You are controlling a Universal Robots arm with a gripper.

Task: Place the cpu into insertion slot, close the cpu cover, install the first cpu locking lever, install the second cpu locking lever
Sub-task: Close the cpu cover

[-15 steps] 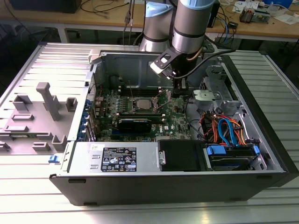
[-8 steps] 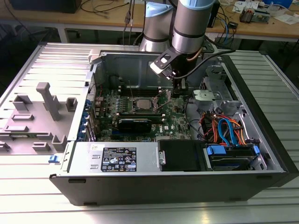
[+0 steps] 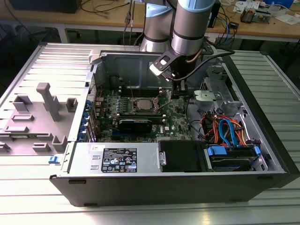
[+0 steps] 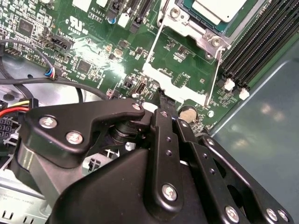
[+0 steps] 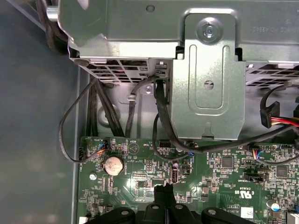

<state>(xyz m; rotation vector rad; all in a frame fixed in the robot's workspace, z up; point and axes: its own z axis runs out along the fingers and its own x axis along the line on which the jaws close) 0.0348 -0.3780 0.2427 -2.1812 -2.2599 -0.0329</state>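
Inside the insertion slot [image 4: 187,27], the cpu [image 4: 218,8] is lying flat with its dull grey face up, so the seating step is looking done. The cpu cover [image 4: 154,72] is standing raised off the slot on the side nearest the arm. Its thin silver frame is tilting up and the green motherboard [image 4: 93,42] is showing through its window. That is probably why the arm is working at this edge: the cover is not yet down over the chip.

In the second wrist view the gripper [image 4: 162,101] is reaching in low over the board. Its black fingers are pressing together with nothing pinched between them, and the tip is sitting just beside the cover's free edge. Whether it is touching the plate cannot be told.

In the exterior view the arm is hanging into the open computer case [image 3: 187,187], on the exterior view's right of the slot.
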